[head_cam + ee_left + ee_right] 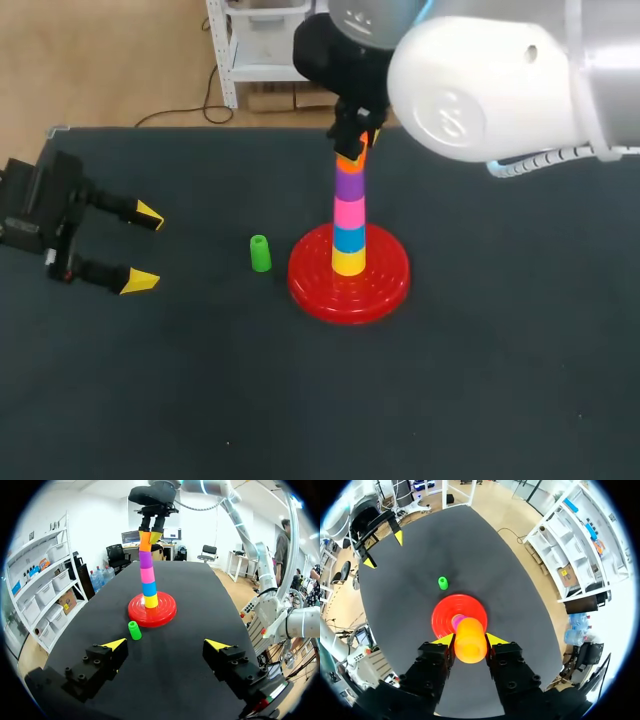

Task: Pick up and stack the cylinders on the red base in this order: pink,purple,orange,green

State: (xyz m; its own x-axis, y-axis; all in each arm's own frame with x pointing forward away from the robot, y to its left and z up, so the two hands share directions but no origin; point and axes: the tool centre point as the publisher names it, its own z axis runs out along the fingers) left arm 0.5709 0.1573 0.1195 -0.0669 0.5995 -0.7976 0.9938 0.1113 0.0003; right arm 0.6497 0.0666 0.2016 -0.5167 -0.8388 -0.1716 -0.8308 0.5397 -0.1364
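On the red base [310, 290] stands a post of stacked cylinders: yellow at the bottom, then blue, pink [349, 212] and purple [349, 184]. My right gripper [356, 140] hangs over the stack, shut on the orange cylinder [350, 160], which sits directly on top of the purple one. In the right wrist view the orange cylinder [470, 640] fills the gap between both fingers. The green cylinder [260, 253] stands upright on the table just left of the base. My left gripper [145, 248] stays open and empty far left of it.
The black table spreads wide around the base. In the left wrist view the green cylinder [134, 630] and red base [167, 612] lie ahead of the open left gripper [166, 644], with bare table between.
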